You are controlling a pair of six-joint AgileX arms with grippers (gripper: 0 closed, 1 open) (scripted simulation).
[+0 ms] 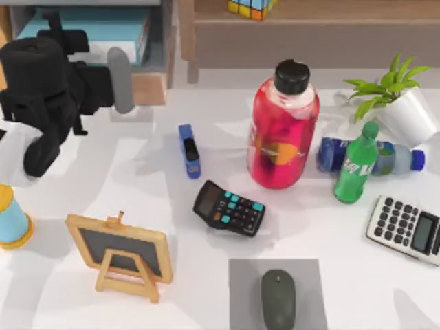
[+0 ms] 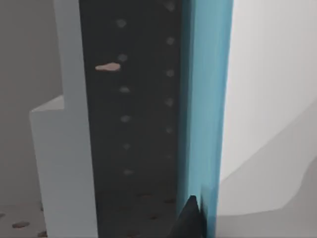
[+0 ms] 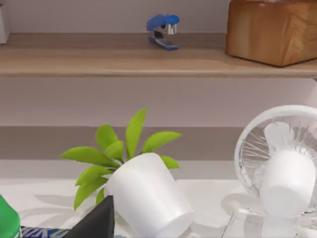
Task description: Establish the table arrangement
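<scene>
The left arm point(image 1: 48, 103) stood over the table's point(image 1: 323, 234) far-left corner by the shelf unit point(image 1: 158, 75) — finger state indeterminable — with the table spreading rightward beneath it, nearer this arm.

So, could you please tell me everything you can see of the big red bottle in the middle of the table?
The red bottle stands upright on the white table, the tallest item there. Its clear body, plastic by the look, holds red liquid and shows an orange patch low on one side; a black cap tops a pale neck. The black calculator lies apart, nearer the mat.
</scene>
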